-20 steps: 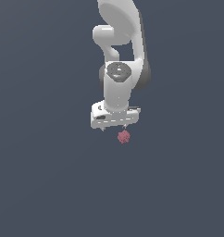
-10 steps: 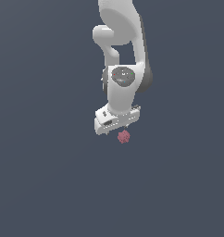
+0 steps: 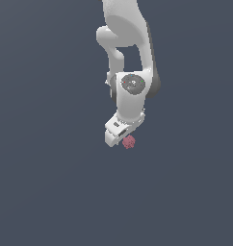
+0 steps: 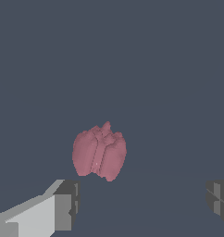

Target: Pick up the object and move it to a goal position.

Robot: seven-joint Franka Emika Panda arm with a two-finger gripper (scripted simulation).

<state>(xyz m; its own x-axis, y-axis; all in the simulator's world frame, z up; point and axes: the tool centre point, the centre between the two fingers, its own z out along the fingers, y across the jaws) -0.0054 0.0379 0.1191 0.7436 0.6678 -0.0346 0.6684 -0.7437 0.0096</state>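
The white arm reaches down from above over a plain dark grey-blue counter, its wrist bent so that the hand tips toward the exterior view's left. Just beside the lower end of the hand, toward the exterior view's right, is the object, a small lumpy pinkish-red blob, berry-like and far smaller than the white casing next to it. From the exterior view I cannot tell whether the hand touches it; the two look very close, the blob peeking out at the hand's lower edge. The wrist view is clearer: the object shows there as a ridged, lobed lump on the flat grey surface, and the two fingertips are spread wide, one at each side of the picture, with a broad stretch of bare counter between them. The blob lies ahead of the finger with the grey pad and white body, close to it but apart, and well clear of the other fingertip. Nothing is gripped; the hand stands open wide.
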